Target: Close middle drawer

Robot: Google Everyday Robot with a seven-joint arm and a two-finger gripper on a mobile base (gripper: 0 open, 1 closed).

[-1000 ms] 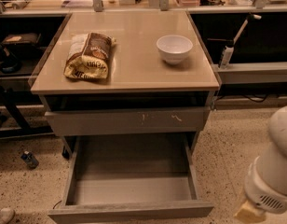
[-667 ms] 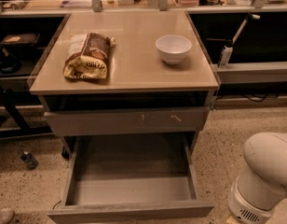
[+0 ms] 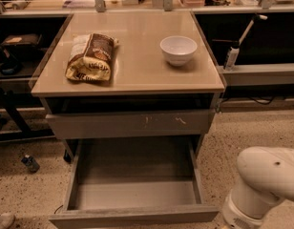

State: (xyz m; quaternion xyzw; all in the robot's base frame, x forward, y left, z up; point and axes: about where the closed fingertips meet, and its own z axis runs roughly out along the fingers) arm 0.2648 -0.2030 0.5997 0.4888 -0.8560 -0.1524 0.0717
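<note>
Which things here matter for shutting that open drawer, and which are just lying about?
For the job: middle drawer, pulled open, bare inside; robot arm at lower right, its gripper out of view past the bottom edge.
Lying about: snack bag and white bowl on the tabletop; small bottle on the floor.

I see a snack bag (image 3: 89, 57) at left and a bowl (image 3: 178, 49) at right on the cabinet top (image 3: 137, 78), upper centre. Below, the middle drawer (image 3: 132, 217) juts toward the bottom edge. My arm (image 3: 266, 180) is lower right, its gripper out of frame.
</note>
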